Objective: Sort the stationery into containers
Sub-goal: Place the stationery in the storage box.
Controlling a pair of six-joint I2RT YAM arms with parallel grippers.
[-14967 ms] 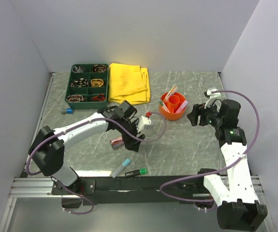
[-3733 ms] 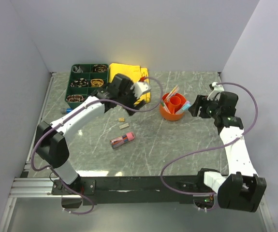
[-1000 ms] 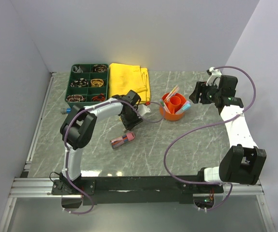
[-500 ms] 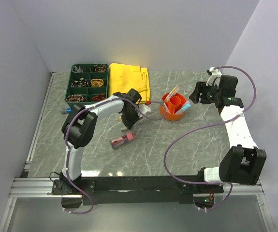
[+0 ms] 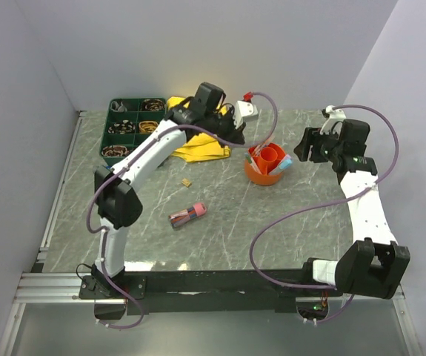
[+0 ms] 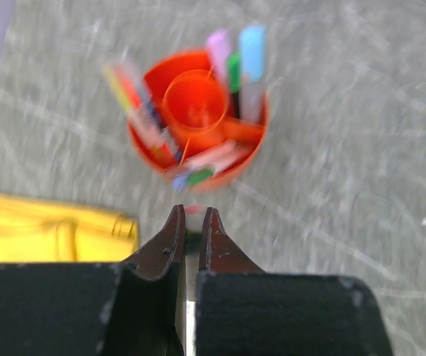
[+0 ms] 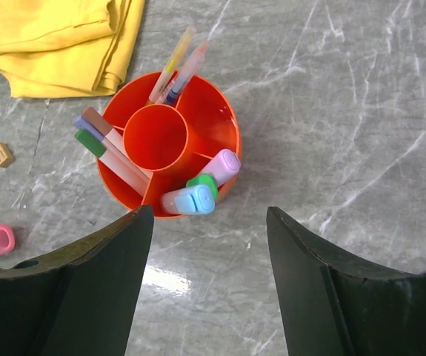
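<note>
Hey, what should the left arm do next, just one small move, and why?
Probably ease the left gripper forward over the orange pot. Its jaws are shut, perhaps on something small, and the tips hang short of the pot's near rim, beside the yellow cloth.

pot (image 7: 214,122): round, orange, upright, centre tube with dividers, right of table middle
in pot: yellow and pink pens (image 7: 177,65) leaning at back; three markers (image 7: 110,153) left; blue, green and purple highlighters (image 7: 192,199) front
tray (image 5: 137,126): dark green, square compartments holding small bits (image 5: 150,127), back left
loose: pink marker (image 5: 187,215) lying mid-table; tan bit (image 5: 187,182) just beyond it
</note>
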